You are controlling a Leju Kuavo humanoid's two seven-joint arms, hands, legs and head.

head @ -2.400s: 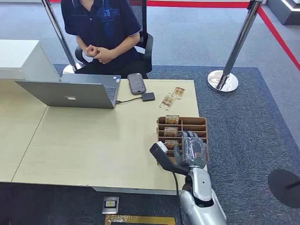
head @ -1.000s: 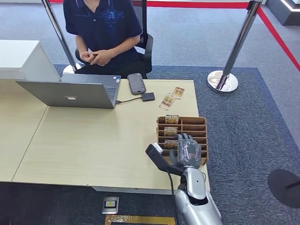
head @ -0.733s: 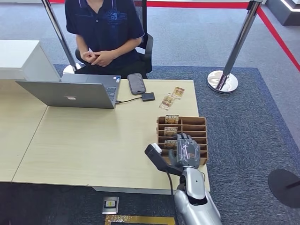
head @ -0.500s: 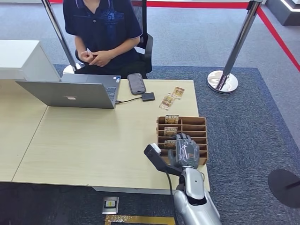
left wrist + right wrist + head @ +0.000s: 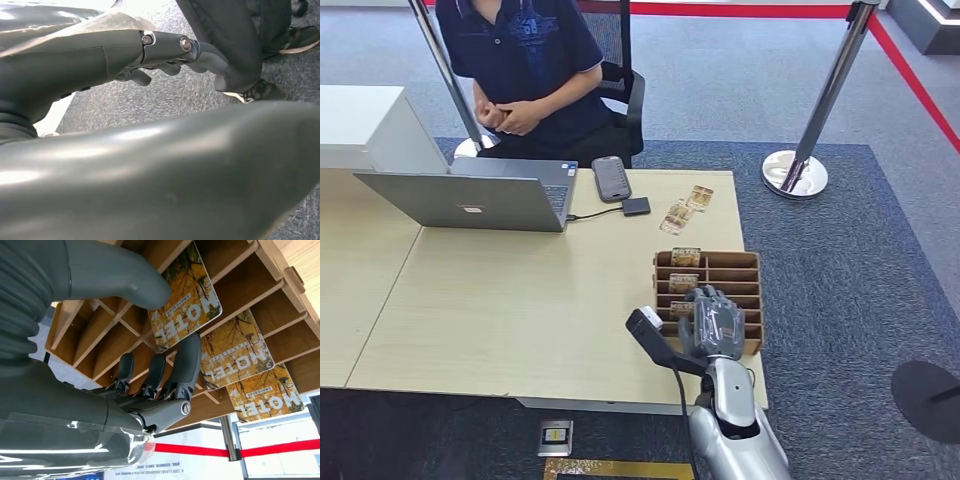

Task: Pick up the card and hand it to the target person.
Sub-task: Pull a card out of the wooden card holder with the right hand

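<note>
1. Right wrist view: the right hand (image 5: 158, 360) pinches the nearest card (image 5: 185, 300) between thumb and fingers, card not yet out of the wooden rack (image 5: 264, 270).
2. Grasping step, I judge; next, lift it out toward the person (image 5: 524, 60).

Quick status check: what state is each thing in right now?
Right hand: thumb and a finger pinching the nearest hotel card.
Nearest hotel card: in its rack slot, tilted.
Card rack: on the table, two more cards slotted.
Laptop: open.
Person: seated, hands together.
</note>
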